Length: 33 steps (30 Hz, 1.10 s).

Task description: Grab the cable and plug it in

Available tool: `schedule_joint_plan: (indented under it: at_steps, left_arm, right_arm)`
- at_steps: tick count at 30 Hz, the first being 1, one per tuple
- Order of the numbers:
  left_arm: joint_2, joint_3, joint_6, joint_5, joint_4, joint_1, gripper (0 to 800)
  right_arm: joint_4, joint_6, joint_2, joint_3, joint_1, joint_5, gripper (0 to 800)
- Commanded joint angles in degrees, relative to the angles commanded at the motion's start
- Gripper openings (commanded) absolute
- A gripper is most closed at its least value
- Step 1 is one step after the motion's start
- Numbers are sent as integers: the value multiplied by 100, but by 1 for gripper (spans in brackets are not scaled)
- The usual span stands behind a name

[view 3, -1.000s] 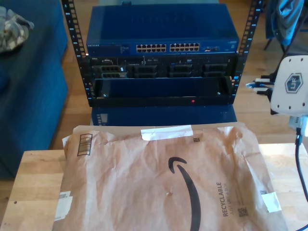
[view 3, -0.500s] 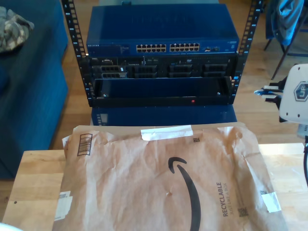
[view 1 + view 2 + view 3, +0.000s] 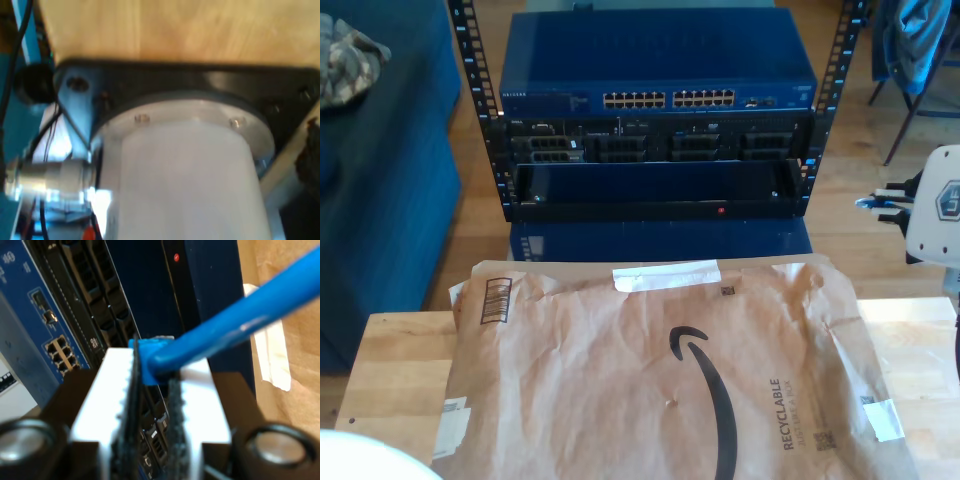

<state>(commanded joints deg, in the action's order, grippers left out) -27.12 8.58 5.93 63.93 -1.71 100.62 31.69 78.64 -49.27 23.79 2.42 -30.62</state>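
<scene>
The paper mailer (image 3: 660, 375) on the bench (image 3: 390, 375) reads "RECYCLABLE". My second gripper (image 3: 152, 410) pinches the cable (image 3: 220, 332) before the blue switch (image 3: 655, 75). My first gripper's state I cannot tell.

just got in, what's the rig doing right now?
My second gripper holds the thin bright-blue Ethernet cable by its plug end, fingers clamped on it. It sits at the exterior view's right edge, off to the side of the blue rack-mounted network switch, nothing plugged in yet. A brown paper mailer covers the wooden table.
</scene>
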Motion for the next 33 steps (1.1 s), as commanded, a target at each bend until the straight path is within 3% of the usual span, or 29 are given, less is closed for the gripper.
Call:
schedule_joint_plan:
  at_steps: [2,4,10,23,29,33]
  left_arm:
    - [9,-123,0,-457,-9,246,799]
    - [18,-220,0,-598,-9,299,799]
    - [97,-193,-26,-580,0,299,800]
    - [114,-185,-9,-545,229,299,800]
    - [114,-185,-9,-545,229,299,800]
    - [114,-185,-9,-545,229,299,800]
  right_arm:
    - [0,-9,0,-97,44,0,0]
    - [0,-26,-18,-220,158,0,0]
    - [35,-105,0,-308,475,9,0]
    - [53,-123,229,211,193,62,0]
    - [70,-88,334,211,-123,123,0]
    - [79,-79,290,-123,-413,343,0]
